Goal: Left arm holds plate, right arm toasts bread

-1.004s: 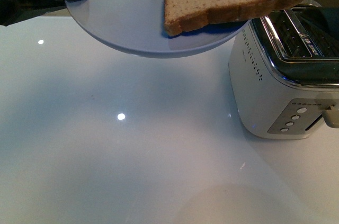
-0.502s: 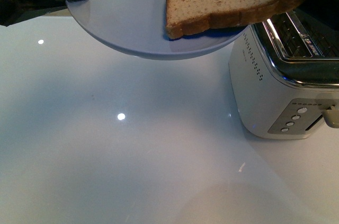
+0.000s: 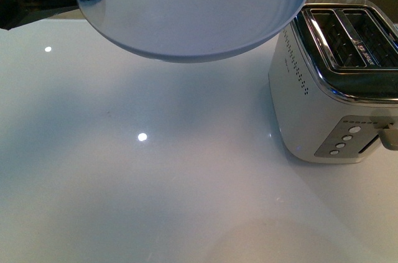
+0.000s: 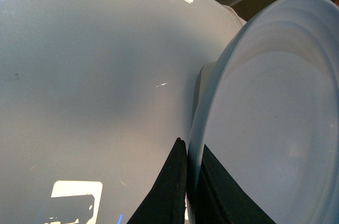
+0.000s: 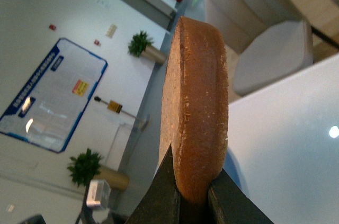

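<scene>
**Plate held left, bread clamped right**

Left gripper [image 4: 192,195] is clenched on the plate [image 3: 186,20] rim, above the white table [image 3: 143,182] and beside the 2-slot toaster [image 3: 323,101]. Right gripper [image 5: 193,203] pinches the bread [image 5: 196,118] edge-on, seen only in the right wrist view.

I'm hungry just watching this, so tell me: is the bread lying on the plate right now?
No: the front view shows the plate bare, and the right pincer clamps the bread edge-on.

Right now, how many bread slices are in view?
1. The bread is clamped between the right jaws. None shows on the plate, and none sticks out of the toaster, though its slots' depths are hidden.
</scene>
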`<action>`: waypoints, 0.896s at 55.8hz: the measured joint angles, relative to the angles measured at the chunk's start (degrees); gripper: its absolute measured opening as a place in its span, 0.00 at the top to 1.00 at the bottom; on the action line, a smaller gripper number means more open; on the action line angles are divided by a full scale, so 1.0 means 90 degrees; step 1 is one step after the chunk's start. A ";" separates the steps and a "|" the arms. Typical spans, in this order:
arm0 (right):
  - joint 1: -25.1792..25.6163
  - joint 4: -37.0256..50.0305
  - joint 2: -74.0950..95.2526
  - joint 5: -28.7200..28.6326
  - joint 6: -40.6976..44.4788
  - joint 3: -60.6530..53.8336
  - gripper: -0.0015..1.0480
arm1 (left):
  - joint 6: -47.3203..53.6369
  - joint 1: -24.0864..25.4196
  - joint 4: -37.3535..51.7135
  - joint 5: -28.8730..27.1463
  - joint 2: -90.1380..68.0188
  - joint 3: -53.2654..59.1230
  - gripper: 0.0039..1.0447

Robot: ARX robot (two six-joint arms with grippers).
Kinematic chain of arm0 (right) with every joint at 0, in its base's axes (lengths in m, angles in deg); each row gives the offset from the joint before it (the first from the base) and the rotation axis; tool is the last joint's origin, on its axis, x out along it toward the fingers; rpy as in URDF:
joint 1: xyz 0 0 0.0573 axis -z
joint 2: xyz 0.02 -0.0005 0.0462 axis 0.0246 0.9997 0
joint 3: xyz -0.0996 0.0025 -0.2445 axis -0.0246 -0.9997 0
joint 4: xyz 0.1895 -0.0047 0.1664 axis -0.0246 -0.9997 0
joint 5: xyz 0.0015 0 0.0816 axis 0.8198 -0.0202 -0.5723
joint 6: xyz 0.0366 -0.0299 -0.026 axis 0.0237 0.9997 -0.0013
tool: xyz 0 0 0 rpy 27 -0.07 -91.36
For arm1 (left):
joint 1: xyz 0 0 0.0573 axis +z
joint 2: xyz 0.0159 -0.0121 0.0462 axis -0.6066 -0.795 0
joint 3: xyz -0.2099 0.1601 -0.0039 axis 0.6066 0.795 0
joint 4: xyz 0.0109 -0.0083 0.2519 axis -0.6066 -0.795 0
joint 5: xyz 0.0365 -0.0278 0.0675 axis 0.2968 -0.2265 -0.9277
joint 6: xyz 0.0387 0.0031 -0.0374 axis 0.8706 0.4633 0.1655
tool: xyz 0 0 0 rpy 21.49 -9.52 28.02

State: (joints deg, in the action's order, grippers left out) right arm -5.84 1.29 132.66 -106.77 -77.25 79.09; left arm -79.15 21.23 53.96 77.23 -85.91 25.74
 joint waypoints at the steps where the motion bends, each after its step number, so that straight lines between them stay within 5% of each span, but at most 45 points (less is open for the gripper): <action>1: 0.0070 -0.0117 -0.0002 0.0134 0.0170 0.0073 0.97 | 0.0000 0.0000 0.0000 0.0000 0.0000 0.0000 0.98; 14: 0.0216 -0.0634 0.0639 0.1503 0.3568 0.0136 0.97 | 0.0000 0.0000 0.0015 0.0010 0.0000 0.0000 0.98; 20: 0.0206 -0.0406 0.1049 0.1749 0.4403 -0.0044 0.97 | 0.0000 0.0000 0.0019 -0.0002 0.0000 0.0000 0.98; 50: -0.0027 0.0134 0.2448 0.2436 0.6025 -0.0092 0.97 | 0.0000 0.0017 0.0024 0.0024 0.0000 0.0061 0.98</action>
State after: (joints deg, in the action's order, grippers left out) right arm -6.08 2.49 154.70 -84.85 -23.03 78.26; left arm -79.15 21.38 54.18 77.45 -85.91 26.29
